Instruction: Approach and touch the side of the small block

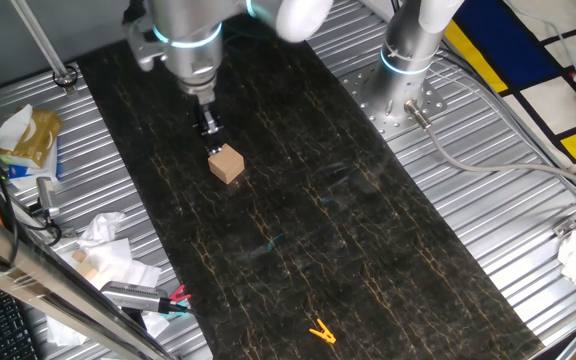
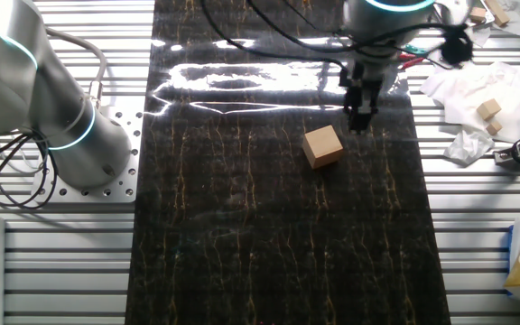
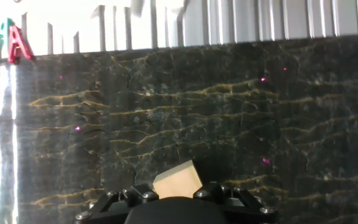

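The small block point(image 1: 226, 163) is a plain light-brown wooden cube lying on the dark marbled mat point(image 1: 348, 230). My gripper point(image 1: 211, 130) hangs just behind it, its black fingers together and holding nothing. In the other fixed view the gripper point(image 2: 360, 119) stands close to the right of the block point(image 2: 322, 146) with a narrow gap showing. In the hand view the block point(image 3: 178, 180) shows just beyond the black gripper body point(image 3: 176, 210). The fingertips are hidden there.
A yellow clip point(image 1: 320, 331) lies near the mat's front end. Crumpled white paper with pale wood bits point(image 2: 477, 104) and tools lie on the ribbed metal table point(image 1: 488, 200) beside the mat. A second arm's base point(image 1: 408, 60) stands at the back.
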Controlling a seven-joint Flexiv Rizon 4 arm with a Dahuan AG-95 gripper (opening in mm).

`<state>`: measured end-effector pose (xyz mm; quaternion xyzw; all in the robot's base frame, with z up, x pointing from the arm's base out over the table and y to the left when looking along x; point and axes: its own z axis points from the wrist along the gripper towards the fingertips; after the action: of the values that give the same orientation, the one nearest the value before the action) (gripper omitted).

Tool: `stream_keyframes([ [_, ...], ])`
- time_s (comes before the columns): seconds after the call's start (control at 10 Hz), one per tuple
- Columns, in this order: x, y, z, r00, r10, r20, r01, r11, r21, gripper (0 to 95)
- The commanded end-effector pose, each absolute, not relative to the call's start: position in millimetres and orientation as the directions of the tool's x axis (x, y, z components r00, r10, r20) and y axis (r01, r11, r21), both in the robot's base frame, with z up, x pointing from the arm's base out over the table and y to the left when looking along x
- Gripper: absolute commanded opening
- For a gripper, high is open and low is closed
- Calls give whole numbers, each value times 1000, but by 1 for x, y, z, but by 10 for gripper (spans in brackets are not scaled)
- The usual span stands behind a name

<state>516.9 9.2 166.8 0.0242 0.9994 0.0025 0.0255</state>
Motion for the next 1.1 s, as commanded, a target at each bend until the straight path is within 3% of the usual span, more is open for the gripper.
stream_keyframes([
  [0.1, 510, 7, 165, -995, 80, -54, 80, 997, 10, 570],
  [1.1, 488, 13, 164, -997, 54, -46, 54, 999, 8, 570],
])
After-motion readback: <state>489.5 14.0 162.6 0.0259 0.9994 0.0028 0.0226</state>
